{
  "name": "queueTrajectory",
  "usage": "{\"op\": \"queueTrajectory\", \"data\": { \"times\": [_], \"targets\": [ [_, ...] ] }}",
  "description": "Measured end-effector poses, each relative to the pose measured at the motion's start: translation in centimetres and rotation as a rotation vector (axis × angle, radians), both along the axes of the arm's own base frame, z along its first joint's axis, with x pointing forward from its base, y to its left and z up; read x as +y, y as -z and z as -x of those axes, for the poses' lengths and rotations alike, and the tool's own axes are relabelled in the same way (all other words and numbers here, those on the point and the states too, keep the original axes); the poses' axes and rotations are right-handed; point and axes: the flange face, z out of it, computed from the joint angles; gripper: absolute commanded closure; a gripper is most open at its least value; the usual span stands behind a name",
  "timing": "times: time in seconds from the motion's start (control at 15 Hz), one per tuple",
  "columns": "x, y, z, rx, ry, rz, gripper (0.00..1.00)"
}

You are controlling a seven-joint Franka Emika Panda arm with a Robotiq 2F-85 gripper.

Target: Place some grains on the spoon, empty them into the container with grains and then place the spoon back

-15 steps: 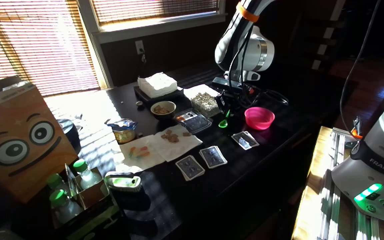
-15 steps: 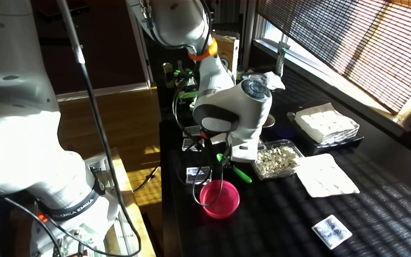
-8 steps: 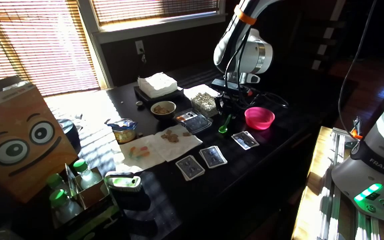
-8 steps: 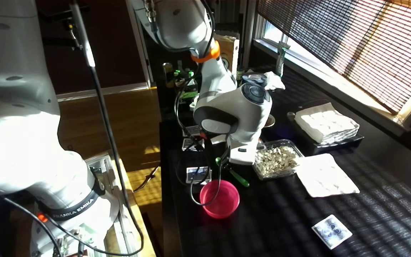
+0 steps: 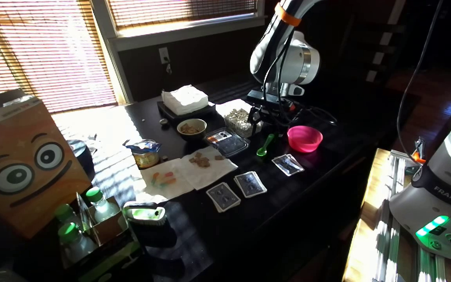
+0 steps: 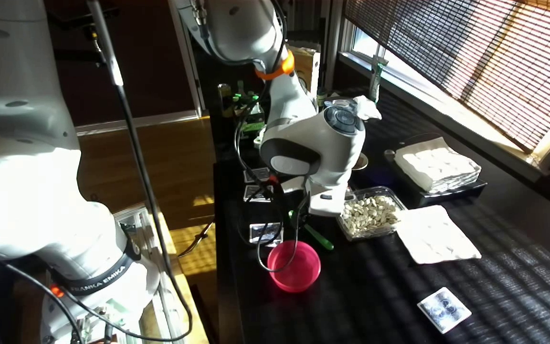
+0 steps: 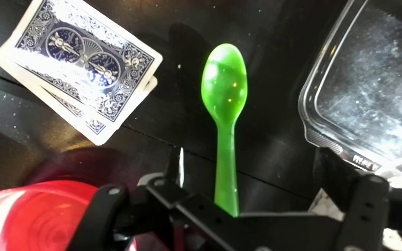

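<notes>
The fingers (image 7: pixel 333 174) stand wide apart, the slim, glossy, bright green plastic spoon (image 7: pixel 226 130) showing between them, lying free on the dark, smooth desk (image 7: pixel 274 104). Setting it back seems the step in hand; next, lift clear without nudging it. Farther off, a clear, square plastic tray (image 6: pixel 368 234) holds rough, pale grains (image 6: pixel 370 216).

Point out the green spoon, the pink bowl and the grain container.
Green spoon (image 7: pixel 225 133): wrist view, on the handle, near the scoop.
Pink bowl (image 5: pixel 305 146): in an exterior view, on the outer wall.
Grain container (image 6: pixel 369 234): in an exterior view, on the clear near wall.
</notes>
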Motion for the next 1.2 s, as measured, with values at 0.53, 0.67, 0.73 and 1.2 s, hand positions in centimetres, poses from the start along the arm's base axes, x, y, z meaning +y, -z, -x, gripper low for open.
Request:
{"op": "queueTrajectory", "data": {
  "times": [0.53, 0.67, 0.73, 1.2],
  "targets": [
    [0.2, -6.0, -0.1, -0.08, -0.144, 0.014, 0.0],
    [-0.2, -7.7, -0.1, -0.095, -0.224, 0.068, 0.0],
    [-0.3, -8.5, -0.1, -0.102, -0.268, 0.098, 0.0],
    [1.2, -13.9, -0.9, -0.161, -0.62, 0.145, 0.0]
  ]
}}
